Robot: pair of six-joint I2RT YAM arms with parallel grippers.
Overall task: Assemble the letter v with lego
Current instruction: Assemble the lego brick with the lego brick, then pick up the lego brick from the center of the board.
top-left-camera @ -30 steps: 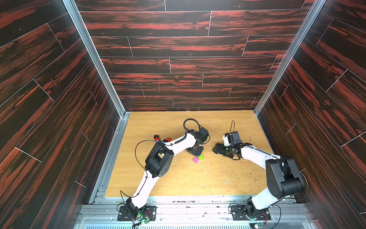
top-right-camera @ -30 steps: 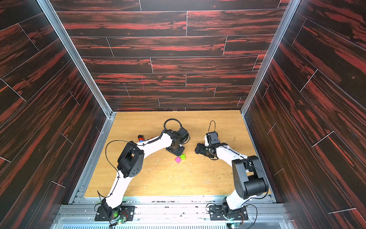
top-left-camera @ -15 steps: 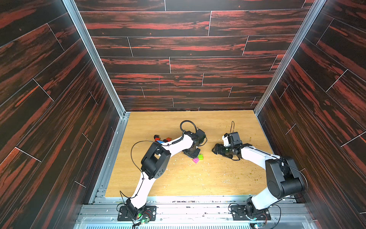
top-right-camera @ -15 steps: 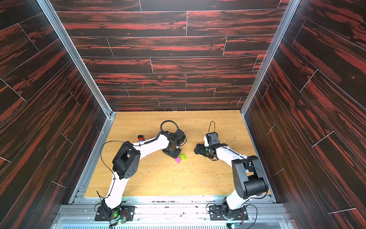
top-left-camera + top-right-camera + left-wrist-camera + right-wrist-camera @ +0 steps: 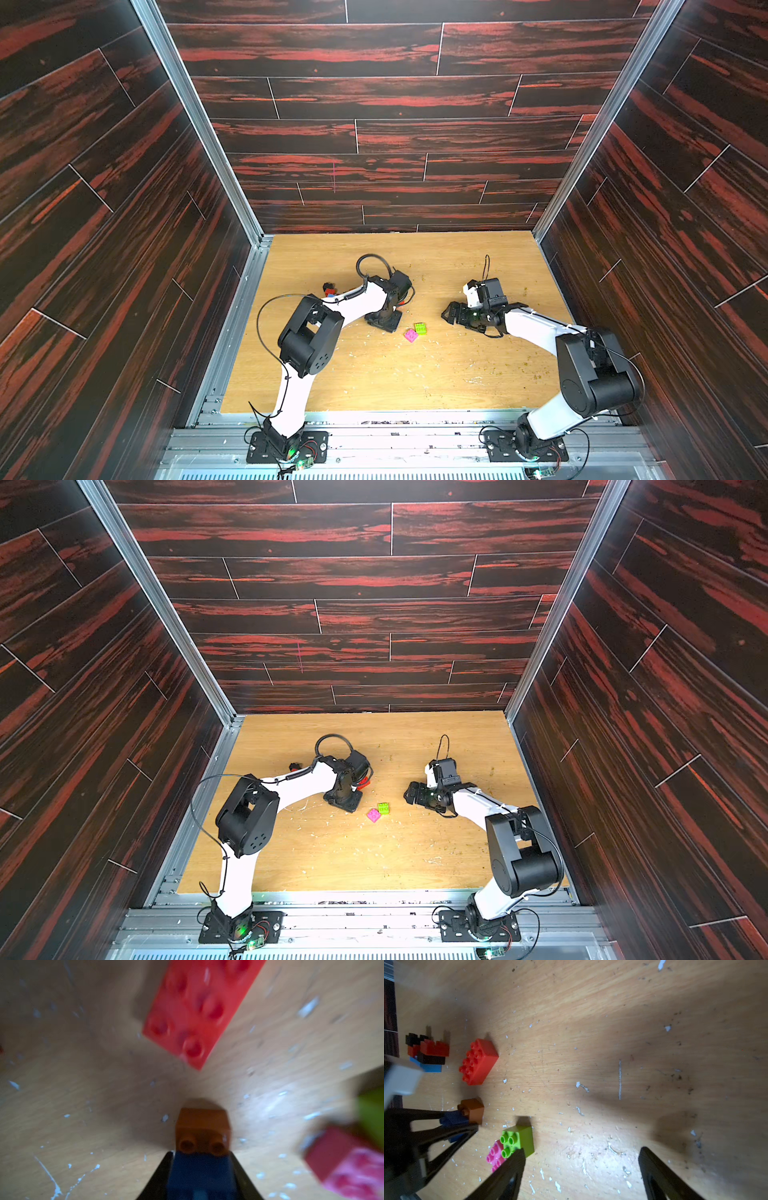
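left jaws: flank blue brick; pinch unclear
right jaws: spread, near green brick
orange brick: wrist views only

- 1 orange brick: joined to 1 blue brick.
- 2 black fingers of the left gripper: flanking the blue brick, with blur hiding any contact.
- 1 long red brick: lying just beyond the orange brick.
- 1 pink brick and 1 green brick: sitting near the orange brick.
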